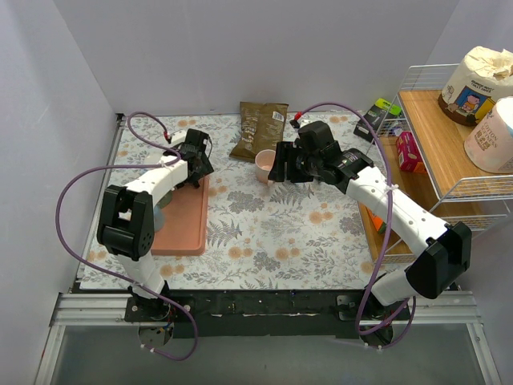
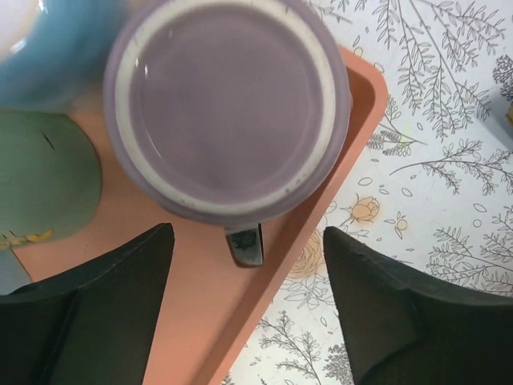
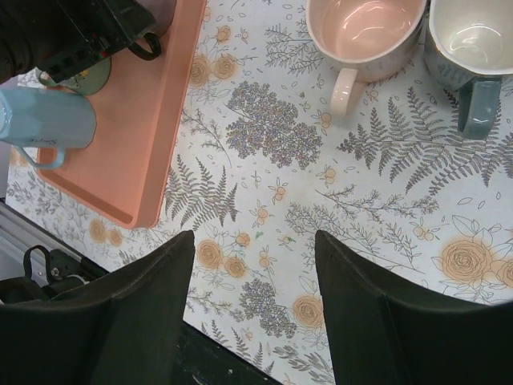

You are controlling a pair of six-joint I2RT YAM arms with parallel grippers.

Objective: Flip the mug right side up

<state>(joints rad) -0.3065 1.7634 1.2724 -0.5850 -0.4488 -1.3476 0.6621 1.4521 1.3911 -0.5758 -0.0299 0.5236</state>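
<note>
A purple mug (image 2: 228, 104) stands upside down on the salmon tray (image 2: 200, 321), base up, its dark handle (image 2: 244, 245) pointing between my fingers. My left gripper (image 2: 248, 273) is open just above it, with one finger over the tray and the other over the tablecloth. In the top view the left gripper (image 1: 195, 160) hides this mug. My right gripper (image 1: 280, 164) is open and empty above the tablecloth (image 3: 255, 265). It is next to an upright pink mug (image 1: 265, 166), which also shows in the right wrist view (image 3: 365, 32).
A light blue mug (image 3: 48, 116) and a green object (image 2: 40, 180) share the tray (image 1: 180, 220). An upright grey mug (image 3: 473, 40) stands beside the pink one. A brown bag (image 1: 260, 128) lies at the back. A wire shelf (image 1: 449, 152) with goods stands right.
</note>
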